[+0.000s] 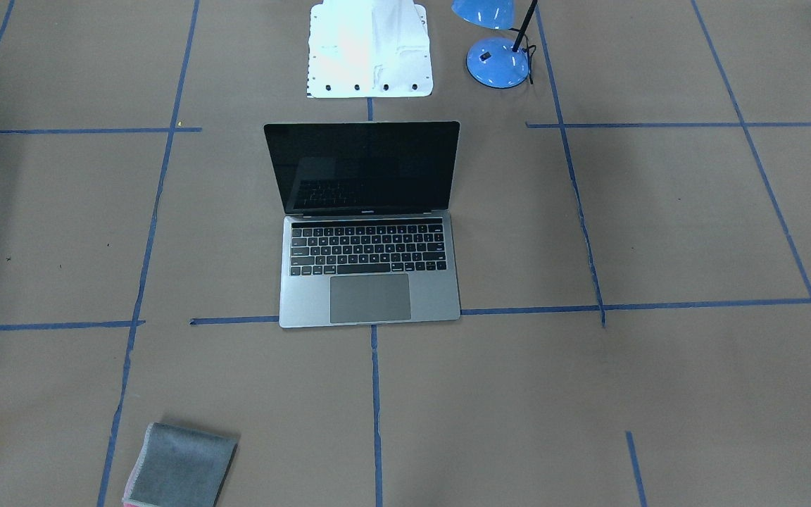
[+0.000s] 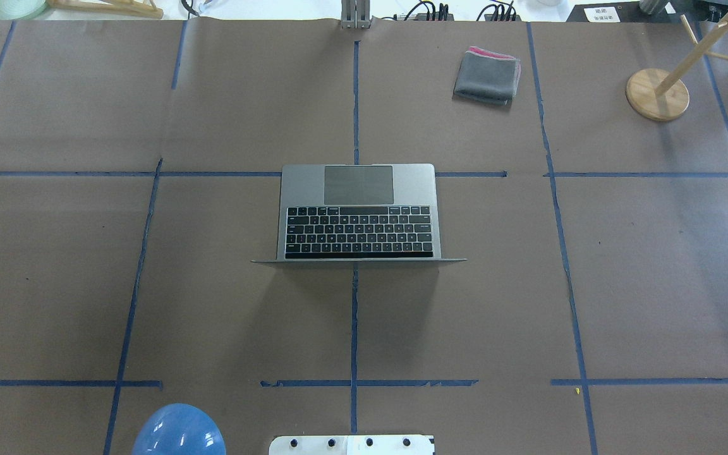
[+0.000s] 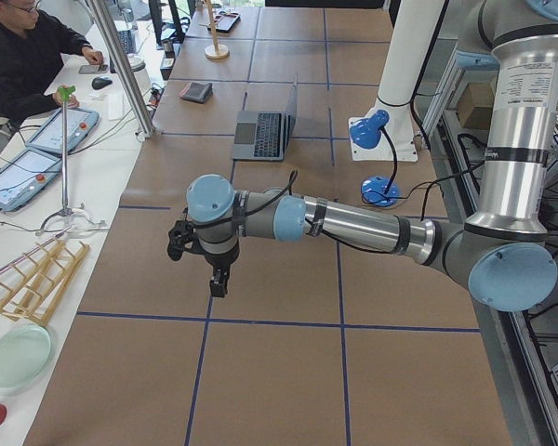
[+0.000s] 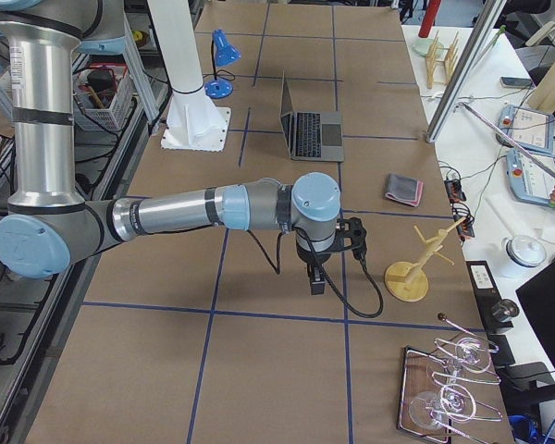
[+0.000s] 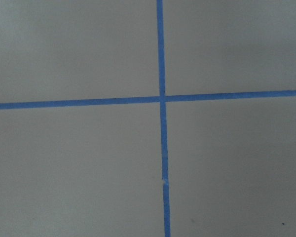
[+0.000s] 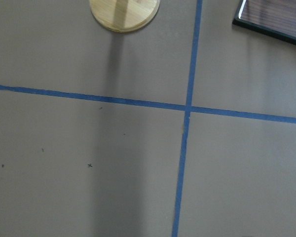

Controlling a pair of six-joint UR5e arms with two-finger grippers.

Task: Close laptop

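Note:
The space-grey laptop stands open in the middle of the table, its black screen upright and its keyboard and trackpad bare. It also shows in the overhead view, the left side view and the right side view. My left gripper hangs over bare table far from the laptop, toward the table's left end. My right gripper hangs over the table's right part, also well away from it. Both show only in the side views, so I cannot tell whether they are open or shut.
A blue desk lamp stands beside the white robot base plate. A folded grey cloth lies at the far side. A wooden peg stand and a dark tray sit at the table's right end.

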